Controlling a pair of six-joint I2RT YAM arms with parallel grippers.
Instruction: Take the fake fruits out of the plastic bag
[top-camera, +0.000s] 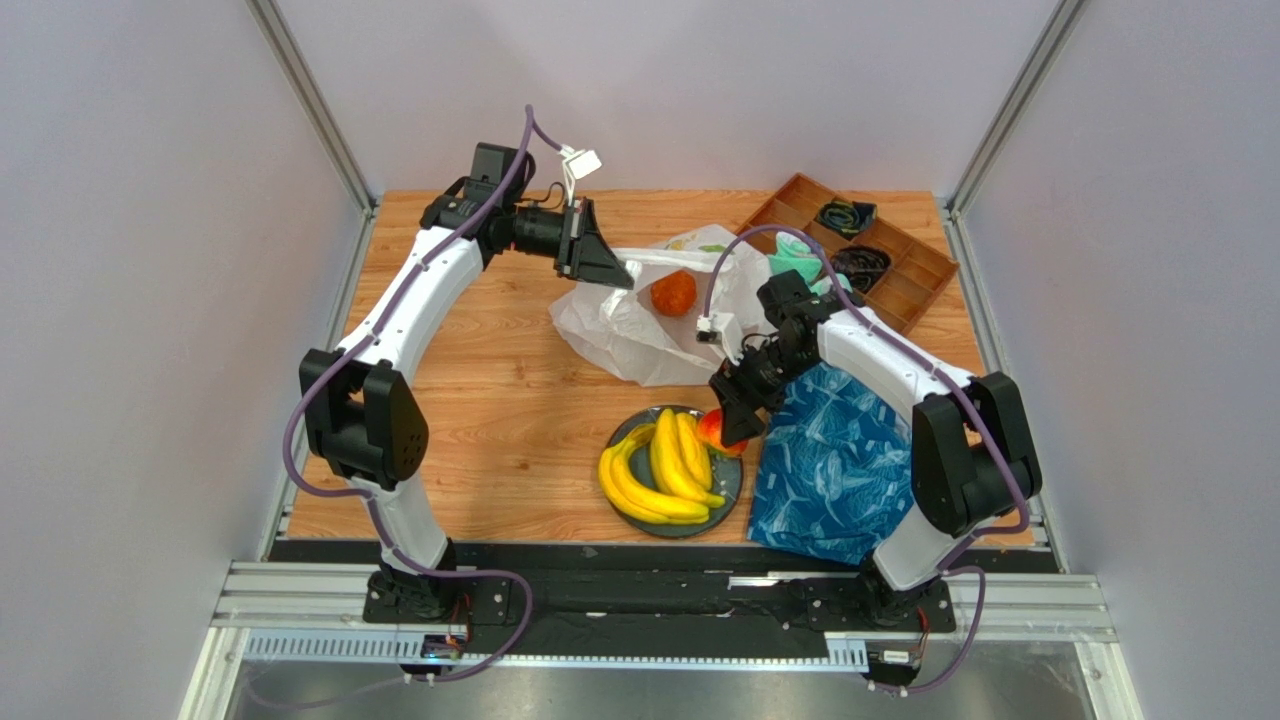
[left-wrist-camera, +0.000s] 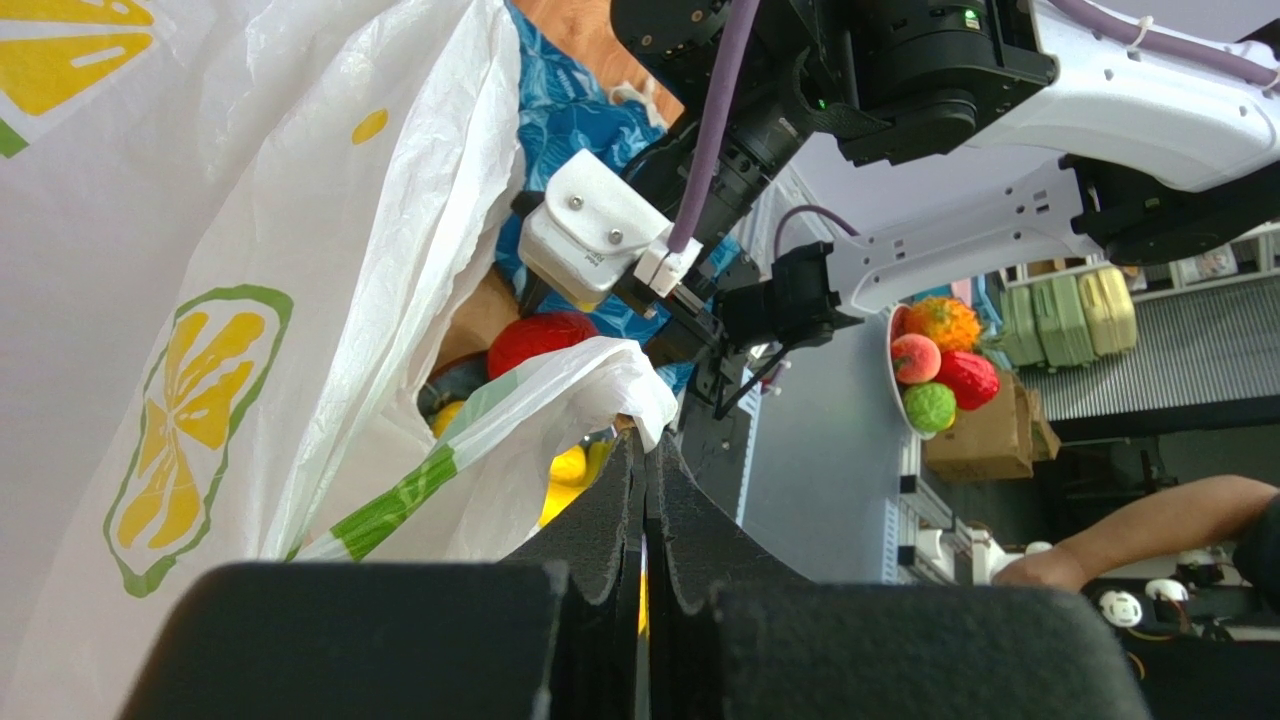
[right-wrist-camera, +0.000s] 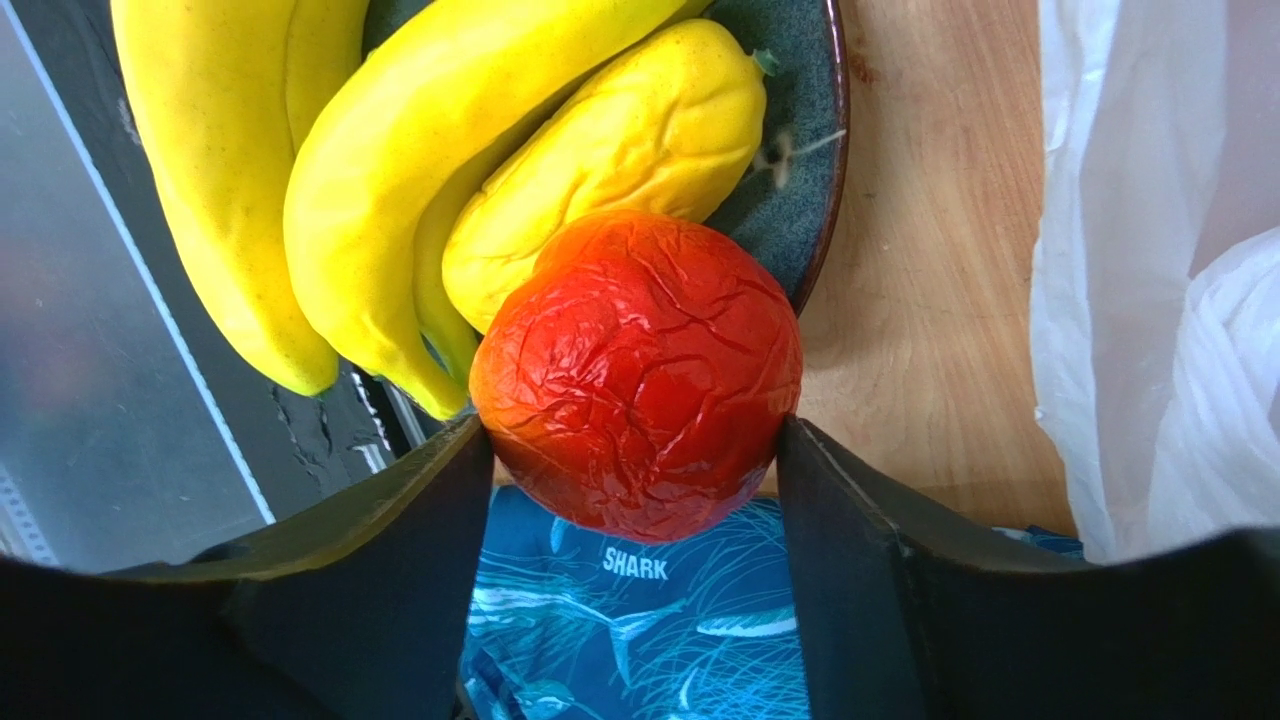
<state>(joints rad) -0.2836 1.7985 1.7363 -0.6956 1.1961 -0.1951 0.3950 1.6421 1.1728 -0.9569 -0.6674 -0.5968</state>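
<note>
The red fruit (right-wrist-camera: 639, 375) sits between the right gripper (right-wrist-camera: 631, 438) jaws at the plate (top-camera: 729, 480) rim beside the bananas (top-camera: 661, 468), mostly hidden from above. Behind the plate, the plastic bag (top-camera: 616, 327) holds an orange ball (top-camera: 672, 293), and the left gripper (left-wrist-camera: 646, 458) jaws press together on its edge. The wooden desk (top-camera: 496, 405) has grey walls (top-camera: 150, 225) around it.

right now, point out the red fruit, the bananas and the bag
red fruit (right-wrist-camera: 639, 375): right wrist view, centre of its wrinkled skin
bananas (top-camera: 669, 465): top view, middle of the bunch
bag (top-camera: 609, 333): top view, its white near side
</note>
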